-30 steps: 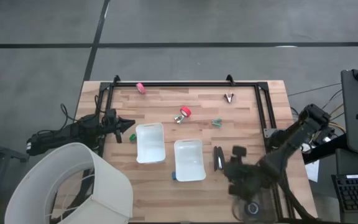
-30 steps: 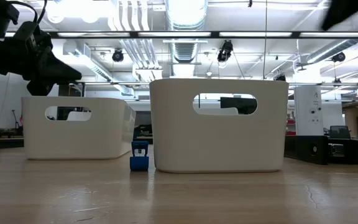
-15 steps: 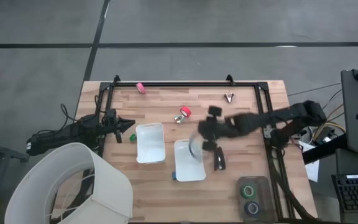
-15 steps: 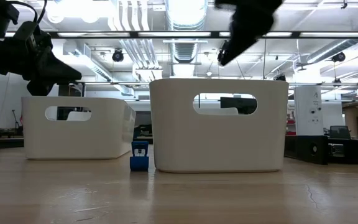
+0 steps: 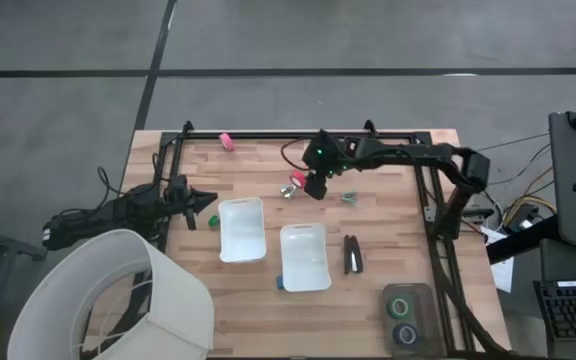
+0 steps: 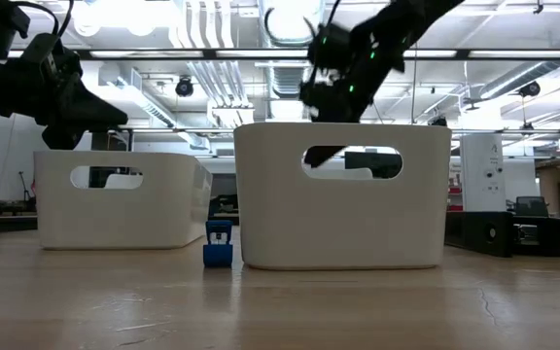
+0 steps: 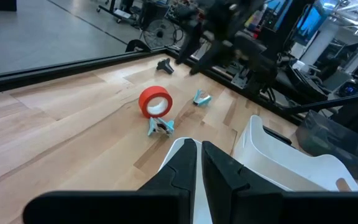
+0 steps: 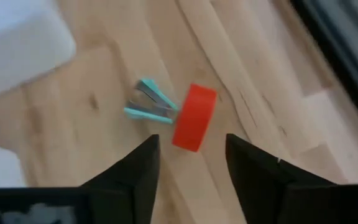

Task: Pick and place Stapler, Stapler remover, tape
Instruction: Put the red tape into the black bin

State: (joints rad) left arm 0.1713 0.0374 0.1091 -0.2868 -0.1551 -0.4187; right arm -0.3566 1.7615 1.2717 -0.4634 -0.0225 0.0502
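A red tape roll (image 5: 299, 180) stands on edge just above the centre of the overhead frame, touching or nearly touching a small teal staple remover (image 5: 289, 190) at its lower left. The right gripper (image 5: 313, 186) hangs over them, just right of the roll. In its wrist view the red roll sits in the middle, between two dark fingers (image 8: 140, 168) spread wide with nothing held.

Below are two white trays (image 5: 241, 229) side by side in the frame's centre. The black stapler (image 5: 352, 254) lies right of the right tray, and a second teal remover (image 5: 349, 197) sits above it. A blue object (image 6: 218, 244), hard to identify, sits by the trays in the table-level view.

The left gripper (image 7: 199, 163) waits at the table's left edge, fingers nearly together, empty.

Likely risk: the roll stands on edge and could roll away if a finger nudges it, or the closing fingers could catch the neighbouring remover as well.
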